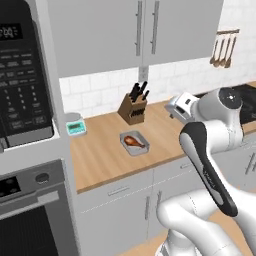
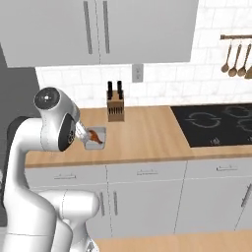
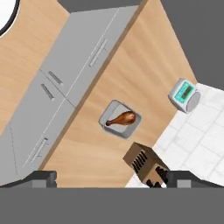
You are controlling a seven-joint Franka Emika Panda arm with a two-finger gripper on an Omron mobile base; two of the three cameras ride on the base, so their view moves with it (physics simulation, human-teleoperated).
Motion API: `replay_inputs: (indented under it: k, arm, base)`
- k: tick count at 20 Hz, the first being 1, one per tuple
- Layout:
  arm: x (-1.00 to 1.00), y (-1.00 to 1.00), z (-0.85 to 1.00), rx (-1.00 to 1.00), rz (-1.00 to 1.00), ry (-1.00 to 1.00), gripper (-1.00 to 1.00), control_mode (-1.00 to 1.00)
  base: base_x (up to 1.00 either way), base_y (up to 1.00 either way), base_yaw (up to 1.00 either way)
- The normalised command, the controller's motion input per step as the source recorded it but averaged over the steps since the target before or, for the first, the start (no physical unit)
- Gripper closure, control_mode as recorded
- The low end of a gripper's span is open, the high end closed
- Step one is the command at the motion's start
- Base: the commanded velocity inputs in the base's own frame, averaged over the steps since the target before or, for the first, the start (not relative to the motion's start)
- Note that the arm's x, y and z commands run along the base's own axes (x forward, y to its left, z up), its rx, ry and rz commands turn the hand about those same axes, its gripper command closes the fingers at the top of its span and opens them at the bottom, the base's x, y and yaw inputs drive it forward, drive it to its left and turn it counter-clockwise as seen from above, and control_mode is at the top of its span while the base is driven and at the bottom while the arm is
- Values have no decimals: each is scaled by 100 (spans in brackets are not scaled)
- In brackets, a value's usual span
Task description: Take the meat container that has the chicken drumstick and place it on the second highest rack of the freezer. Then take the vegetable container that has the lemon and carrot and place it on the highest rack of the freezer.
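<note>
A shallow grey rectangular meat container (image 1: 134, 143) holding a brown chicken drumstick (image 3: 122, 118) sits on the light wooden counter (image 1: 105, 160), between the counter's front edge and the white tiled wall, nearer the front edge. Bare wood surrounds it on all sides. A wooden knife block (image 1: 132, 108) with black handles stands well behind it by the wall, and a small teal-faced kitchen scale (image 1: 75, 125) sits apart to its left, near the tall oven column. The gripper (image 3: 111, 179) hangs high above the counter, looking down on the container, its two dark fingertips (image 3: 41, 178) spread wide and holding nothing. A black cooktop (image 2: 216, 123) lies well to the right.
</note>
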Motion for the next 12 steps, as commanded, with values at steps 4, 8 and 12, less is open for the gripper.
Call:
replay_inputs:
  k: [4,8,12]
  arm:
    - [0,0,0,0,0,0,-100,100]
    - [0,0,0,0,0,0,-100,100]
    - [0,0,-48,-1,2,25,-100,-100]
  base:
    - [57,32,3]
    - [16,17,5]
    - [0,0,1]
